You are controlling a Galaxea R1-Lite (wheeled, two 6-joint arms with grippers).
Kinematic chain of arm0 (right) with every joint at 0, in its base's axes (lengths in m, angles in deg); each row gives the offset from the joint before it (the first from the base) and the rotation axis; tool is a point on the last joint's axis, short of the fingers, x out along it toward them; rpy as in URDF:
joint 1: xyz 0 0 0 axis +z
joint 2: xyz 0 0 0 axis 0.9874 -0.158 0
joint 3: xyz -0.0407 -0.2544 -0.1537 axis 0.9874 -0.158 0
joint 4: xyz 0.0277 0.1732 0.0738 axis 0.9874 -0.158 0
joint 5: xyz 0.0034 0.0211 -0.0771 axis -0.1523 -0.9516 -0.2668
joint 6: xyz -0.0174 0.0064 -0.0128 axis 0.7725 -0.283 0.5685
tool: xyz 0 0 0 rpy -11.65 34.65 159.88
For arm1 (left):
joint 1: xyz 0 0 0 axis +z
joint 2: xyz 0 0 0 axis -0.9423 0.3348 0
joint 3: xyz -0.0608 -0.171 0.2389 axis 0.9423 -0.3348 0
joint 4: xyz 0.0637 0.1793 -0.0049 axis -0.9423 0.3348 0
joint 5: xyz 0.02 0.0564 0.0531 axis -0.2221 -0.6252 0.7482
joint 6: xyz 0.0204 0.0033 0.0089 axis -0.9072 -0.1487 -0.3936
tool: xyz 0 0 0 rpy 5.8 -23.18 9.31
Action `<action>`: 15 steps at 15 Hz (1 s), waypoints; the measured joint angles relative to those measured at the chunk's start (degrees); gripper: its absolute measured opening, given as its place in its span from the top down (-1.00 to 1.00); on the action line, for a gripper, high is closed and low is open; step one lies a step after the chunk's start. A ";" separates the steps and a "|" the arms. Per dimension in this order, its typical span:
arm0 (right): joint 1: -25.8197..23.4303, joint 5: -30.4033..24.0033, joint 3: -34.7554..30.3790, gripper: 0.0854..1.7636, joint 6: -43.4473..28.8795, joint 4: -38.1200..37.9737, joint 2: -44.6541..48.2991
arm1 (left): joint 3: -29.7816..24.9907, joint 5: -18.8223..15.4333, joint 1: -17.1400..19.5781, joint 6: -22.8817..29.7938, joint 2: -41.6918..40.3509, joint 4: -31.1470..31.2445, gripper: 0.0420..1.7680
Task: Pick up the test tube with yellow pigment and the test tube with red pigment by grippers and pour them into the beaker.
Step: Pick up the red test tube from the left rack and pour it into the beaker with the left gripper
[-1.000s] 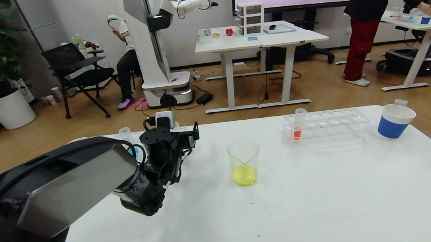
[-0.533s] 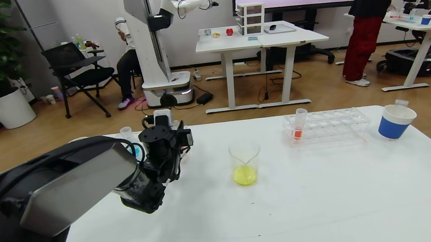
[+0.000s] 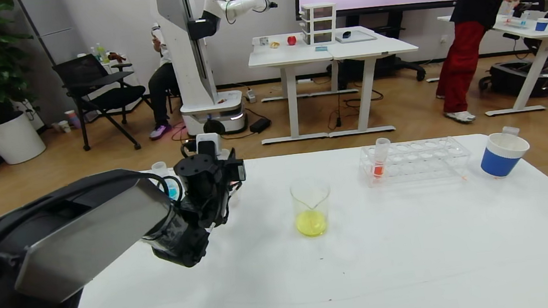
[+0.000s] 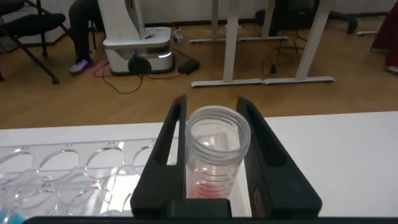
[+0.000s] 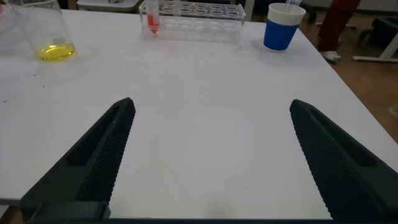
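In the left wrist view, my left gripper (image 4: 212, 107) is shut on a clear test tube with red pigment (image 4: 214, 149), beside the clear left rack (image 4: 74, 165). In the head view that gripper (image 3: 228, 176) hangs over the table's far left, left of the beaker (image 3: 311, 210), which holds yellow liquid. A second red-pigment tube (image 3: 379, 161) stands in the right rack (image 3: 415, 160). My right gripper (image 5: 211, 112) is open and low over bare table, with the beaker (image 5: 46, 37) and the second red-pigment tube (image 5: 152, 18) farther off. The test tube with yellow pigment is out of view.
A blue-and-white paper cup (image 3: 503, 154) stands at the table's far right, past the right rack. A tube with blue liquid (image 3: 172, 186) shows behind my left arm. The white table (image 3: 365, 266) reaches the near edge. Beyond are desks, another robot and people.
My left gripper has shut on the red-pigment tube and risen slightly. The right gripper stays open.
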 joint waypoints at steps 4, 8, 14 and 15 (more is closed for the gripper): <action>0.00 0.00 0.00 -0.97 0.00 -0.04 0.00 | 1.67 -0.39 -0.05 -0.05 -5.07 6.47 0.42; 0.02 0.00 0.00 -0.97 0.00 -0.04 0.00 | 2.97 -0.76 -0.05 -0.02 -9.46 9.64 0.42; 0.02 0.02 0.00 -0.97 0.01 -0.04 0.00 | 2.69 -6.75 -0.33 0.00 -11.19 9.57 0.42; 0.02 0.02 0.00 -0.97 0.00 0.00 0.00 | 2.39 -10.09 -0.44 0.01 -11.20 9.16 0.42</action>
